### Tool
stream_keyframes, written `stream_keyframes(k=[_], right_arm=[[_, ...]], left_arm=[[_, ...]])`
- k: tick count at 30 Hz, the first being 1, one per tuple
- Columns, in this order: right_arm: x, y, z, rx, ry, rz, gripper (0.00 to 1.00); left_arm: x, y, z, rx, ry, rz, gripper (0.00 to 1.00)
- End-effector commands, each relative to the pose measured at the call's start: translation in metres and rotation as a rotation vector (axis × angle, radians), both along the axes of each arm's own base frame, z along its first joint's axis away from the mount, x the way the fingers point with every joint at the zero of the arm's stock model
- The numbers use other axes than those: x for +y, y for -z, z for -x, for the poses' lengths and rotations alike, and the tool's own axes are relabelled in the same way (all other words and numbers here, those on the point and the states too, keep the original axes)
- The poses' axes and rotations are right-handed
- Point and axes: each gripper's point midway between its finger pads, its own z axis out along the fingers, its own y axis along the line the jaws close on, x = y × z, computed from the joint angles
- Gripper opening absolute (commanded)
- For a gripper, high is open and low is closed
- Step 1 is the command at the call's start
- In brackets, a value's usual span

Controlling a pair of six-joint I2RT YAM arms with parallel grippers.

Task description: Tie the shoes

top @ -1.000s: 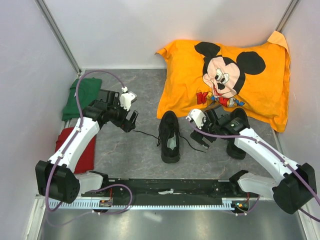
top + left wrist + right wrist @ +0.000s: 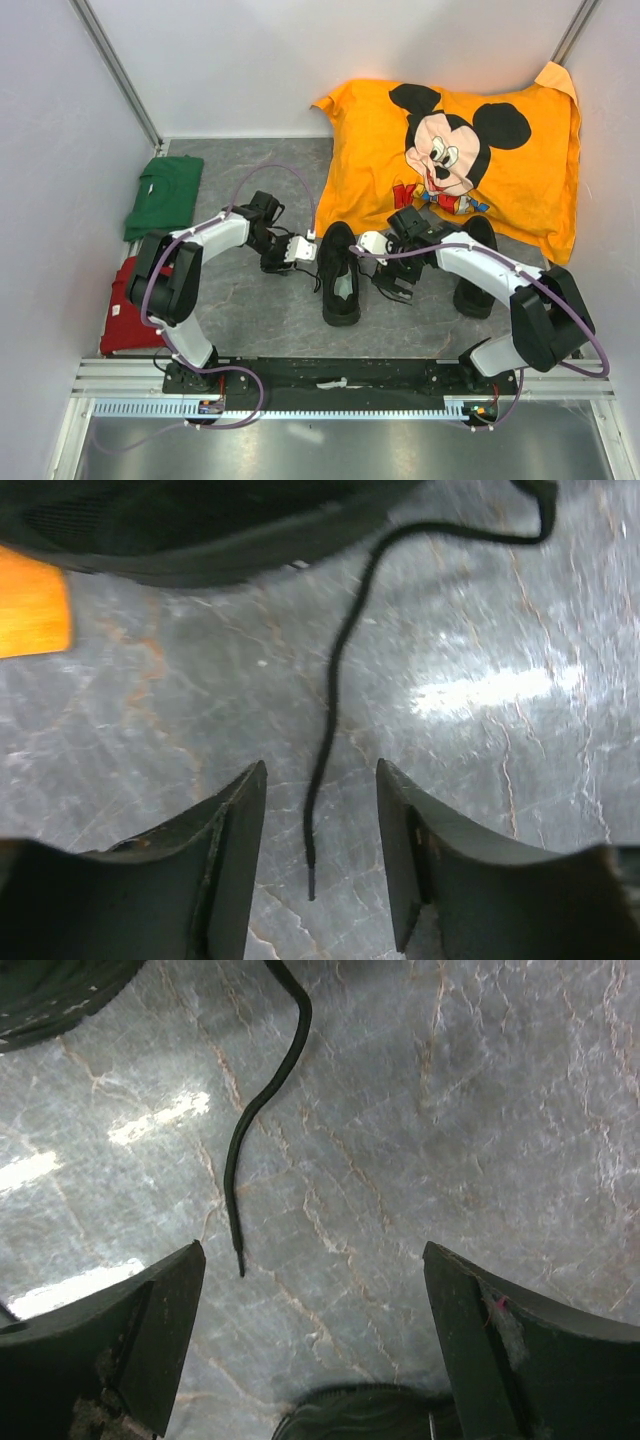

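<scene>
In the last sec the left gripper (image 2: pixel 320 815) was brought to the shoe (image 2: pixel 340 272) at frame centre (2nd shoe (image 2: pixel 468 298) mid-right) & half shut round its lace end (image 2: pixel 335 680), not yet pinched, while the right gripper (image 2: pixel 315 1300) is wide open near the other lace (image 2: pixel 252 1125), so tying is judged barely begun.

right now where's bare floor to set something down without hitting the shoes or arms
Bare floor lies at the back between the green shirt and the orange pillow, and in the near strip between the middle shoe and the black rail. It is crowded around that shoe: the left hand, the right hand and loose laces flank it.
</scene>
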Motion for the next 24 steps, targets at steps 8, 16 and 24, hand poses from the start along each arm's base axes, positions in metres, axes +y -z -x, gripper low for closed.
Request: stream_keyframes(k=[8,16,24], right_arm=[[0.012,0.026,0.007,-0.062,-0.076,-0.001,0.83],[0.006,0.053,0.016,-0.067,-0.09,0.061,0.5],[-0.013,0.015,-0.008,-0.153,0.104,-0.02,0.0]], left_arm=[[0.024,0.027,0.029,0.035,0.021,-0.134,0.02],[0.009,-0.038,0.028,0.048,-0.203,0.104,0.02],[0.013,-0.117,0.013,0.002,-0.419,0.316,0.01]])
